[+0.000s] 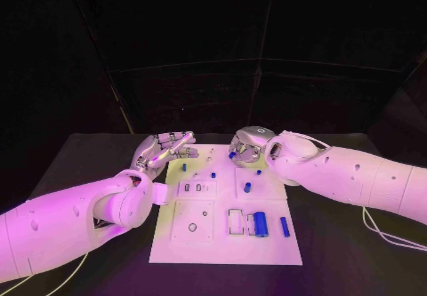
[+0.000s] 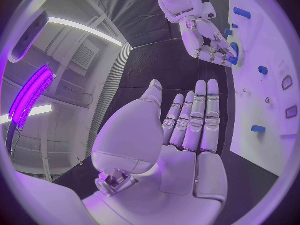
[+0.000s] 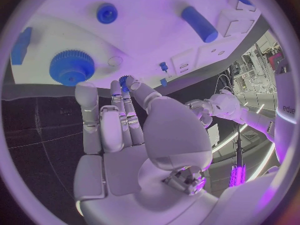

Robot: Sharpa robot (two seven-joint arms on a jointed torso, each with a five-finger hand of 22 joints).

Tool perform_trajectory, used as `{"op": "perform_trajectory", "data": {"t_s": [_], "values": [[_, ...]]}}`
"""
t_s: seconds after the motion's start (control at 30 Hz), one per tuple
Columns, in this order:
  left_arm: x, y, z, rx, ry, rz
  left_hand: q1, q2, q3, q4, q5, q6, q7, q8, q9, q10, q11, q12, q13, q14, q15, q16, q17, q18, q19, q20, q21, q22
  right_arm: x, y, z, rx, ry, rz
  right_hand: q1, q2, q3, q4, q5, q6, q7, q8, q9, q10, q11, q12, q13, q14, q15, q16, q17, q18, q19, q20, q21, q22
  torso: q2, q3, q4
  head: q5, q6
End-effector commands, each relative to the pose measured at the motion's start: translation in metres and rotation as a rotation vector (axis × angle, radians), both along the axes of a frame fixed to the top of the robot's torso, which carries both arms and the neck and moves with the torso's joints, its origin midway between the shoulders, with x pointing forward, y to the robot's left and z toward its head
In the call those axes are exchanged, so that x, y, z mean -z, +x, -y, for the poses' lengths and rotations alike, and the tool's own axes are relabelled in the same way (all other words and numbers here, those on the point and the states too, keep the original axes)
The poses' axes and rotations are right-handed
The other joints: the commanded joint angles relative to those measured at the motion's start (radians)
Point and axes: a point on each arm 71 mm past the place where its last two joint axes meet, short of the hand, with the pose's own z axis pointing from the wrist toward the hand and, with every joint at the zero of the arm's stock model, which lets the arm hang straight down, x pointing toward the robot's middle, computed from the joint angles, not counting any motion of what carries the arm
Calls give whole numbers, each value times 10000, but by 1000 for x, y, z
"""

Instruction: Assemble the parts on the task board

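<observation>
The white task board (image 1: 223, 246) lies in the middle of the black table. My left hand (image 1: 165, 148) hovers at its far left corner, with the fingers (image 2: 199, 115) straight, apart and holding nothing. At the board's far edge, my right hand (image 1: 245, 148) pinches a small blue part (image 3: 124, 80) between thumb and a finger. Close to that hand a blue gear (image 3: 72, 67) and a round blue part (image 3: 107, 13) sit on the board. A thick blue cylinder (image 1: 260, 222) and a thin blue pin (image 1: 285, 226) lie on the board's near right.
Small blue parts (image 1: 247, 187) (image 1: 184, 166) stand in the board's far half. Rectangular slots (image 1: 194, 187) and a round hole (image 1: 192, 227) mark its left side. A white cable (image 1: 387, 234) trails on the table at the right. Bare black table (image 1: 80, 160) surrounds the board.
</observation>
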Motion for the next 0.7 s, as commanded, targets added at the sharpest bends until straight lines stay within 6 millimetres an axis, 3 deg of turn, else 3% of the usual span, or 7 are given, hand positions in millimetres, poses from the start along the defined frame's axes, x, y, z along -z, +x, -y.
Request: {"op": "perform_trajectory", "data": {"t_s": [0.03,0.4,0.57,0.7], "values": [[-2,0,0,138,-23,87,44,24,13,-47,54,82,83,-55,-12,58,7,-44,-12,78,-16,-46,9,133,60,-21,44,7,-8,3,-5,187,776,615,-53,-35,-5,70,-55,93,-61,-31,82,76,2,-46,-5,463,-51,39,10,-155,34,-30,48,15,27,5,40,-1,31],[-1,2,2,158,-25,78,55,36,17,-57,55,83,76,-62,-12,56,7,-52,-13,79,-16,-52,14,131,67,-23,44,6,-7,16,-27,261,964,777,-56,-31,10,110,-64,86,-62,-43,80,69,2,-61,-5,464,-53,47,18,-157,34,-32,56,24,57,10,61,93,47],[-1,2,3,174,-29,71,55,36,17,-57,55,83,76,-62,-12,56,7,-52,-13,79,-16,-52,14,131,67,-23,44,6,-6,20,-35,270,910,753,-56,-33,12,115,-64,83,-61,-46,80,66,2,-64,-6,465,-53,52,25,-156,32,-33,55,21,101,7,107,61,80],[-2,2,3,176,-29,83,55,36,17,-57,55,83,76,-62,-12,56,7,-52,-13,79,-16,-52,14,131,67,-23,44,6,-5,24,-39,329,871,743,-56,-40,17,128,-60,74,-58,-54,77,56,5,-73,-7,465,-52,55,26,-156,31,-33,58,23,113,4,100,78,103]]}}
